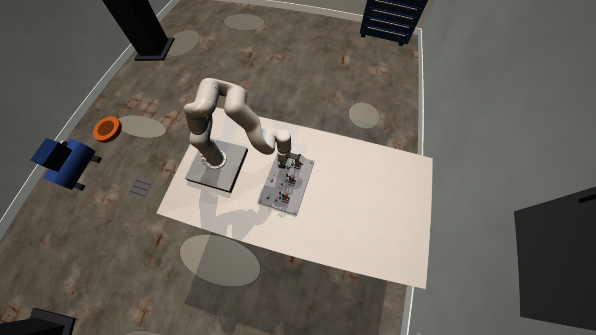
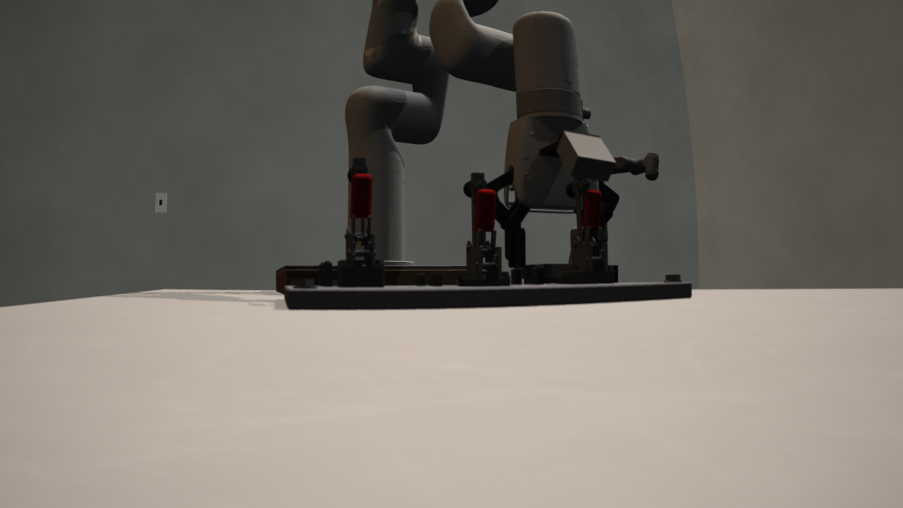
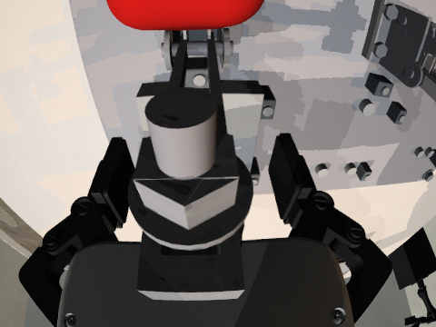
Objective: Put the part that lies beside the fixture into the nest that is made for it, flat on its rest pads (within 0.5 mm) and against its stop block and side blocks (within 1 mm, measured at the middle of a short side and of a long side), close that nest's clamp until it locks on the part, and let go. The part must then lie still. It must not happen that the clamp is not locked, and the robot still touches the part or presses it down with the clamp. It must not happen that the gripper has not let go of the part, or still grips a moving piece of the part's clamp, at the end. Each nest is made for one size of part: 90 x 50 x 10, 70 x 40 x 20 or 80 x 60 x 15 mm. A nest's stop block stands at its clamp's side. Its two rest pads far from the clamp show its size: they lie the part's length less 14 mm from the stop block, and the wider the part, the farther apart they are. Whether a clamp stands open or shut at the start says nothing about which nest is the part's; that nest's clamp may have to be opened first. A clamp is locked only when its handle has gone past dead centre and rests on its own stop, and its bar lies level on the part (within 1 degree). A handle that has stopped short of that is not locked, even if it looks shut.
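The part (image 3: pixel 243 120) (image 2: pixel 546 272) is a pale block lying in the end nest, low between the fingers in the wrist view. My gripper (image 1: pixel 281 164) (image 2: pixel 559 252) (image 3: pixel 201 153) is open around it, with a gap at each finger. This nest's clamp is open: its red handle (image 2: pixel 592 208) (image 3: pixel 185 11) stands up, and its raised bar's round tip (image 3: pixel 183 136) is before the camera, hiding the part's middle. A dark side block (image 3: pixel 268 109) is at the part's right. Exact contact with pads, stop and side blocks cannot be told.
The fixture plate (image 1: pixel 301 189) (image 2: pixel 480 298) (image 3: pixel 320 132) also carries a middle clamp (image 1: pixel 291 179) (image 2: pixel 485 212) and a far clamp (image 1: pixel 285 197) (image 2: pixel 361 195), both with raised bars. Small pads and blocks stand right of the gripper in the wrist view.
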Controlling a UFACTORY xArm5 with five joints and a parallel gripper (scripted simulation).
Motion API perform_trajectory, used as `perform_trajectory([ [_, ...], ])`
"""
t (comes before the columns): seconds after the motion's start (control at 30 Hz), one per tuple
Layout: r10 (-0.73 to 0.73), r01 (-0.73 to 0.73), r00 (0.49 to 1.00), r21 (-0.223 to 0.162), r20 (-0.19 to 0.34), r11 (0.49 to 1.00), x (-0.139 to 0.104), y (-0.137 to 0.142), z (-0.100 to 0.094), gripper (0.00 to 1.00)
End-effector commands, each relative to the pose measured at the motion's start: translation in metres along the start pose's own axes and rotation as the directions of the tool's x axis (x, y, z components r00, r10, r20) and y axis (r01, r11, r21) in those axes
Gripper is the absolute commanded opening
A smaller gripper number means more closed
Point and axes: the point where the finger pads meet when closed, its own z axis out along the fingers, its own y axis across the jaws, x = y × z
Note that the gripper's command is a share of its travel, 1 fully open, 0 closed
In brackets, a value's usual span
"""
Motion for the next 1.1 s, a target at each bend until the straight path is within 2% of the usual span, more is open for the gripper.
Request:
perform_trajectory([
  [0.0,0.000,0.000,1.000,0.001,-0.003,1.000,0.0010,-0.0003,-0.0009,1.00],
  [0.83,0.000,0.000,1.000,0.001,-0.003,1.000,0.0010,-0.0003,-0.0011,1.00],
  [1.07,0.000,0.000,1.000,0.001,-0.003,1.000,0.0010,-0.0003,-0.0061,1.00],
])
